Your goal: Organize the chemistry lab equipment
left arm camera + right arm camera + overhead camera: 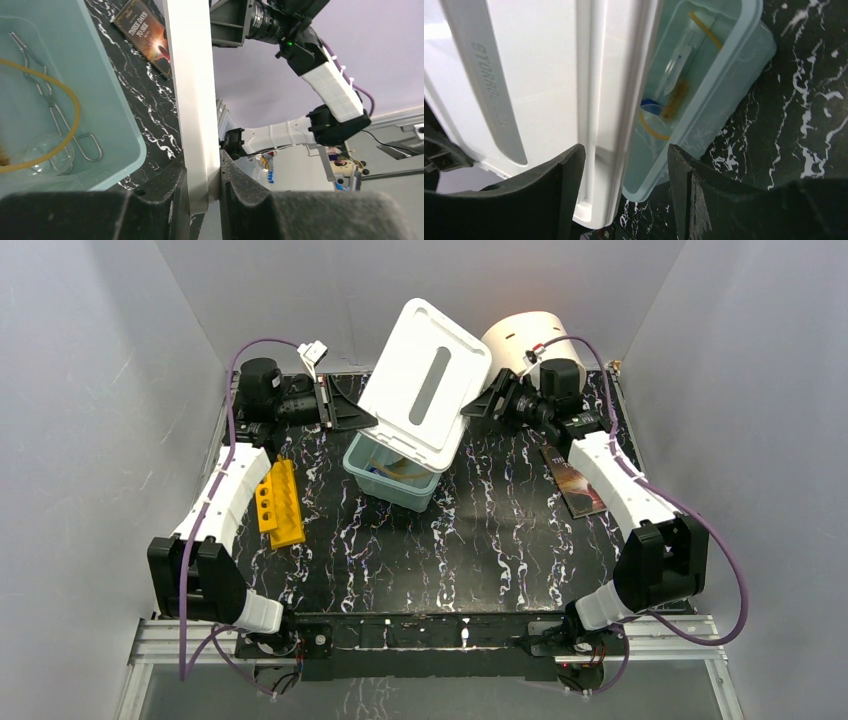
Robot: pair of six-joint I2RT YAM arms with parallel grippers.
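Observation:
A white lid hangs tilted over the open teal bin. My left gripper is shut on the lid's left edge; in the left wrist view the jaws clamp the white rim. My right gripper is open, its jaws standing either side of the lid's right edge without pressing it. Inside the bin lie amber tubing, a tiny glass beaker, a wire clamp, a blue-capped clear tube and a brush.
A yellow rack lies by the left arm. A big cream cylinder stands at the back right, behind my right gripper. A dark book lies under the right arm. Grey walls close in the table.

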